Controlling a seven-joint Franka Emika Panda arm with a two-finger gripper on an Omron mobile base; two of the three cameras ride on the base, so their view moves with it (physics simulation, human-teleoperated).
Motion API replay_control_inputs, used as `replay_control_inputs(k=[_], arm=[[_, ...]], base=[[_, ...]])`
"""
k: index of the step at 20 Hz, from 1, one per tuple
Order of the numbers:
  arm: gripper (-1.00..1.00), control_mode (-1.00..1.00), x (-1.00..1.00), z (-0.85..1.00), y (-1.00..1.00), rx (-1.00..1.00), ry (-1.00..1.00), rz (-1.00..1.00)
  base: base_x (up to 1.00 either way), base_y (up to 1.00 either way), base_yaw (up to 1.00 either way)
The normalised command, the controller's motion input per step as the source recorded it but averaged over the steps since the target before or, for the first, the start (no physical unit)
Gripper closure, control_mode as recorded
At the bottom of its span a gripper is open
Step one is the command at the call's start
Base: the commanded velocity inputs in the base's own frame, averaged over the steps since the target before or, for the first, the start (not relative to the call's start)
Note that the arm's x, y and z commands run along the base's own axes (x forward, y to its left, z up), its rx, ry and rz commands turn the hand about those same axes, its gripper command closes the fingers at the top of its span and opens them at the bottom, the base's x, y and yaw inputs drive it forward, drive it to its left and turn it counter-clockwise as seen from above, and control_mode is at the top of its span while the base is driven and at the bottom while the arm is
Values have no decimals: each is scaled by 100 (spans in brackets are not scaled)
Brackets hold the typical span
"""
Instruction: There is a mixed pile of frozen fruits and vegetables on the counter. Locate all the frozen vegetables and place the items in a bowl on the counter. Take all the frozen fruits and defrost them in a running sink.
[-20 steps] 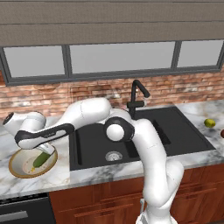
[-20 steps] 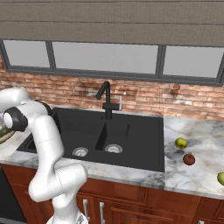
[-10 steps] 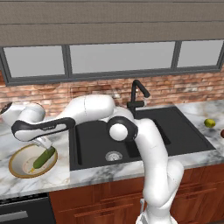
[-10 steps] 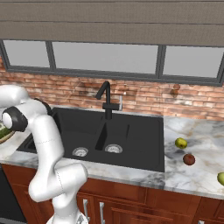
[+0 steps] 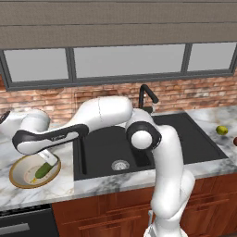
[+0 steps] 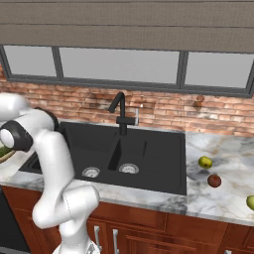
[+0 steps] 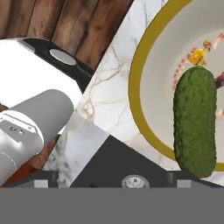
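Cucumber (image 5: 42, 171) lies in the bowl (image 5: 18, 178) at far left, under the released gripper (image 5: 48, 159). Right base view: lemon-like ball (image 6: 205, 161), dark red ball (image 6: 214, 180) and pale ball (image 6: 251, 202) lie right of the sink (image 6: 149, 158). Hand view: cucumber against the near rim, both ends seen.

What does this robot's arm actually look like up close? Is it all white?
Mostly white. The arm is built from smooth, rounded, glossy white segments, with dark round caps at the joints, like the black disc with a white centre at its elbow. The forearm carries a long black band with small pale lettering. No loose cables show. It stands on a white pedestal base.
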Motion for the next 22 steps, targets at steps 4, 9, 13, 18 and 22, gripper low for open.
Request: replay_control_inputs(k=[4, 9, 13, 18, 22], arm=[[-100, -100, -56, 17, -72, 0, -12, -14], [-100, -100, -17, 61, -82, 1, -11, -14], [-100, -100, 0, 56, -91, 7, -4, -17], [-100, -100, 0, 23, -98, 6, -5, -19], [-100, -100, 1, 0, -93, 1, -11, -20]], base=[[0, 0, 0], [0, 0, 0], [0, 0, 0], [0, 0, 0], [0, 0, 0]])
